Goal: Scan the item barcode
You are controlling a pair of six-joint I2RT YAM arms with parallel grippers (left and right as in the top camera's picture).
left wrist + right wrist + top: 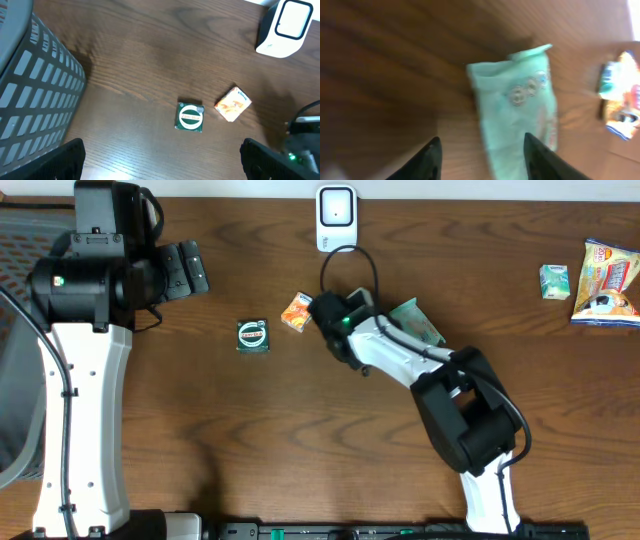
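Jaws of the right gripper (482,140) stand apart and clamp nothing, the mint-green packet (520,100) lying flat on the surface (300,440) between and just beyond their tips, at about 4 o'clock of the white scanner (336,218); near enough, by judgement, for a short carry to its window. Left gripper (188,270): jaws fully apart, empty, parked at 10 o'clock beside the grey basket (40,90), presumably out of the working arm's way.

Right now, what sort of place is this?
Probably a mock shop checkout: a white boxy barcode scanner stands on the brown wooden table, a pale green soft packet lies nearby, and a grey mesh basket sits alongside.
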